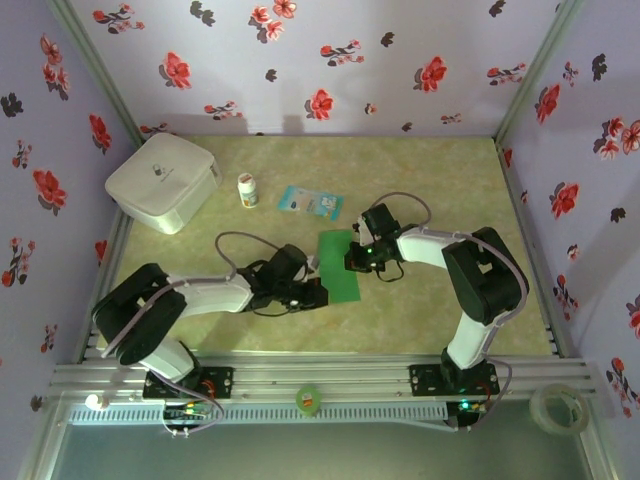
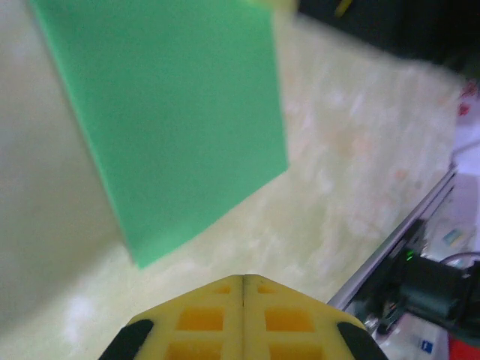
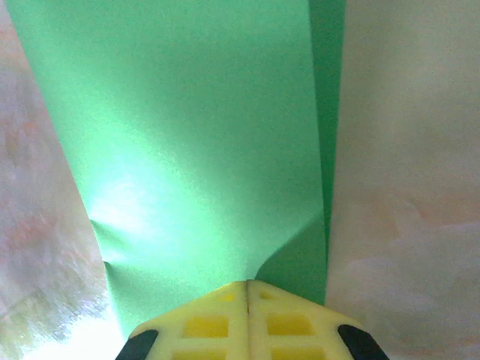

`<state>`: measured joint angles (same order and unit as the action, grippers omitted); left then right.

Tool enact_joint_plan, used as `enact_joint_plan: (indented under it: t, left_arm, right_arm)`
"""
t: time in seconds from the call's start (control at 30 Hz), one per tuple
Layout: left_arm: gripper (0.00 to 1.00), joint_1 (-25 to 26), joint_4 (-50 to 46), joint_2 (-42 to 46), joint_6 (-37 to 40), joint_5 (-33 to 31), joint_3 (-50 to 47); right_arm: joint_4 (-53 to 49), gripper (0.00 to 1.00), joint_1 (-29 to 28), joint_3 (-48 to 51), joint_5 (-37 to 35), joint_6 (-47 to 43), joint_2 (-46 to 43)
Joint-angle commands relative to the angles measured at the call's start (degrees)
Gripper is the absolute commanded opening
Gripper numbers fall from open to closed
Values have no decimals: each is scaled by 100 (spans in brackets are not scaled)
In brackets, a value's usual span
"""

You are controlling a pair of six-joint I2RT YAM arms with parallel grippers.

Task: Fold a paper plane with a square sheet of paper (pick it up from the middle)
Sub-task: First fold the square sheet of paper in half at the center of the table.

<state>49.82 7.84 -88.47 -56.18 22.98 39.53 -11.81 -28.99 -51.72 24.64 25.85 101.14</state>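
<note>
Green-marbled surface (image 1: 450, 200) carries the scene: the left arm (image 1: 215, 295) and right arm (image 1: 430, 245) reach toward its middle, where the square sheet of paper (image 1: 335, 275) lies, partly folded over. Right jaws, pressed together, touch the puckered sheet; whether they pinch it is unclear. Left jaws, also pressed together, sit just beside its edge.

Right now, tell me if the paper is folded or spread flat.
Folded: in the right wrist view the paper shows a top layer over a darker strip along its right edge.
</note>
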Motion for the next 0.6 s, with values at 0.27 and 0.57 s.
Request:
enact_joint_plan:
  t: [0.27, 0.57]
  left_arm:
    - [1, -938, -41, -1198, 454, 201, 1434]
    - [0, -974, 1, -2084, 387, 312, 1952]
  right_arm:
    - [-1403, 0, 155, 15, -583, -835, 254]
    - [-1407, 0, 182, 31, -587, -858, 268]
